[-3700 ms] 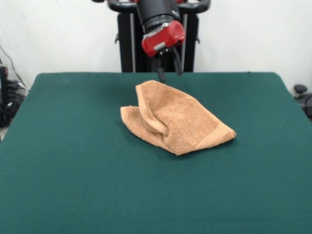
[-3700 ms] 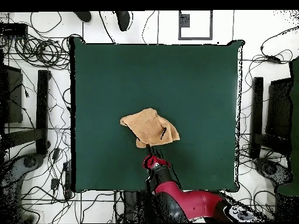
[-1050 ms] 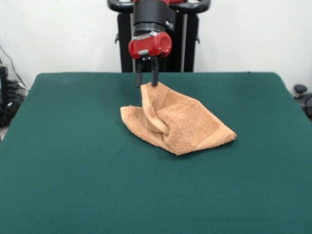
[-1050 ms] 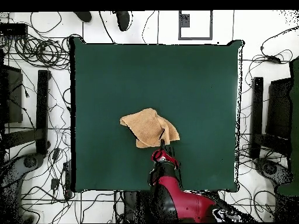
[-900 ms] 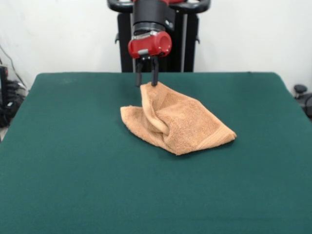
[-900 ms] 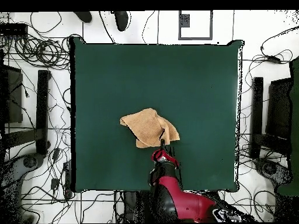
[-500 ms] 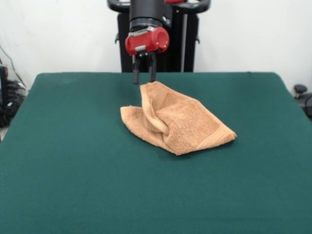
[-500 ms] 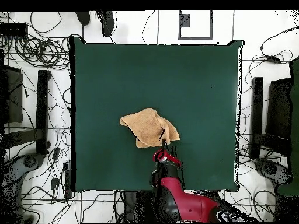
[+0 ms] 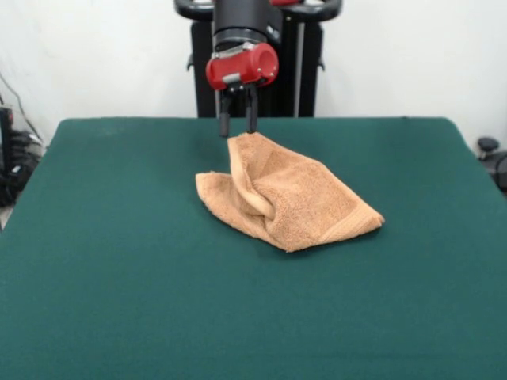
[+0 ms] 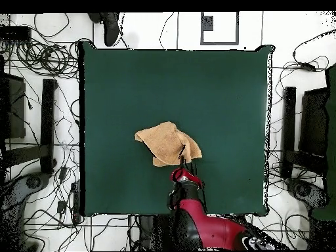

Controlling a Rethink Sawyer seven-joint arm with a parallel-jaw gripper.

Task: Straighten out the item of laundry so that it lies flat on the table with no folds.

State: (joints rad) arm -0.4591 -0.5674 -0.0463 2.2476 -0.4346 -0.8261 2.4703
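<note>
— One towel [image 9: 287, 196], where does it lie?
— Crumpled and folded near the middle of the table [image 9: 119, 261]. My gripper [image 9: 238, 133] hangs over its far corner, fingers [image 9: 224, 125] spread, holding nothing.

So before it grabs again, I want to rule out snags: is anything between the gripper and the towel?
Nothing visible. The gripper hangs open just above the far raised corner of the towel, with only air between them. Around the towel there is only the bare green table.
</note>
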